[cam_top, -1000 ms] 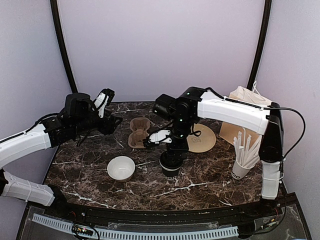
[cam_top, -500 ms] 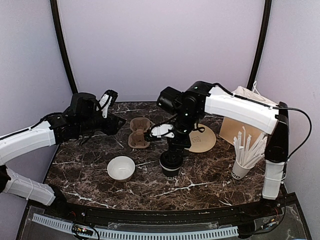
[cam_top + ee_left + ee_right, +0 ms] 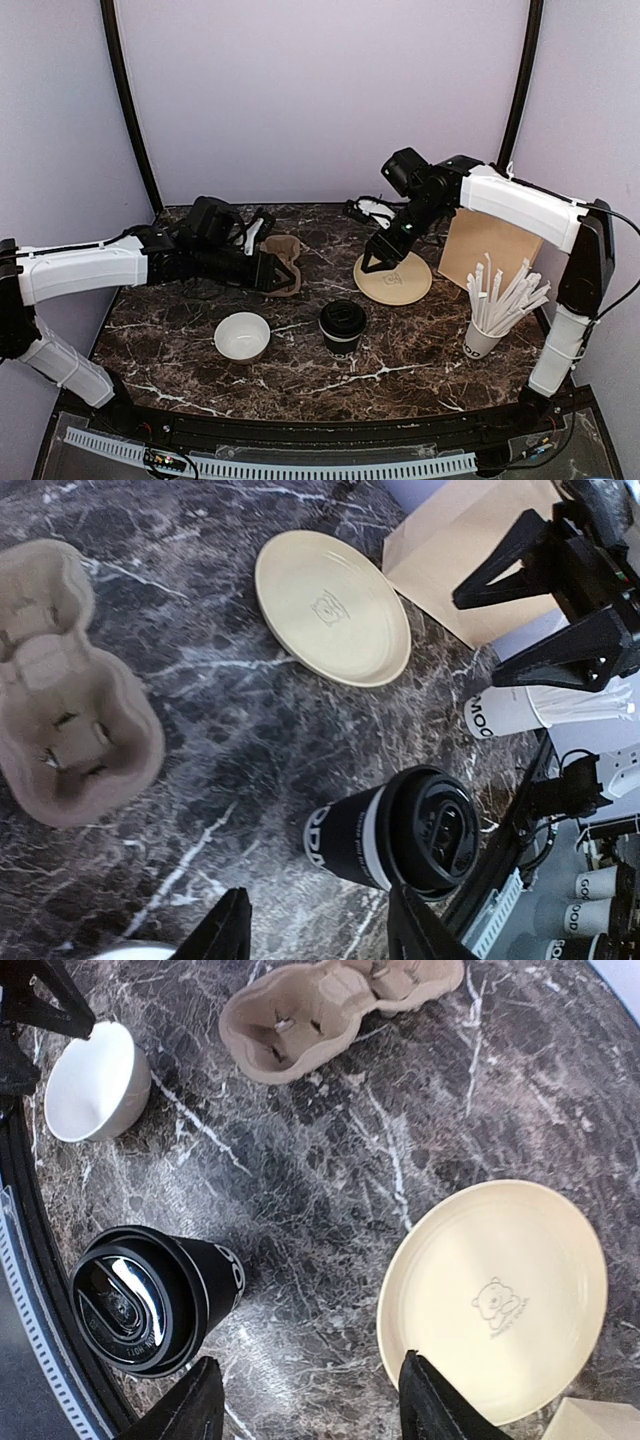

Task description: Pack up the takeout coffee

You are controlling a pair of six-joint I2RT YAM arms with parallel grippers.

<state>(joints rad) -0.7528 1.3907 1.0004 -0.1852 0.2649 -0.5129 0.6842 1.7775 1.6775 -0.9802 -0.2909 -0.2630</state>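
Note:
The takeout coffee (image 3: 342,326) is a black paper cup with its black lid on, standing upright in the middle of the table. It also shows in the left wrist view as the cup (image 3: 395,830) and in the right wrist view as the cup (image 3: 150,1295). My left gripper (image 3: 274,274) is open and empty, high above the table in front of the brown cup carrier (image 3: 287,258), left of the cup. Its fingertips (image 3: 228,928) frame bare marble short of the cup. My right gripper (image 3: 383,258) is open and empty, hanging above the cream plate (image 3: 394,278).
A white bowl (image 3: 242,336) sits left of the cup. A white cup of straws (image 3: 485,335) stands at the right, with a brown paper bag (image 3: 490,250) behind it. The carrier (image 3: 70,740) has two wells.
My right gripper has lifted off the lidded cup and swung back right over the plate. My left arm has moved right and down, in front of the carrier.

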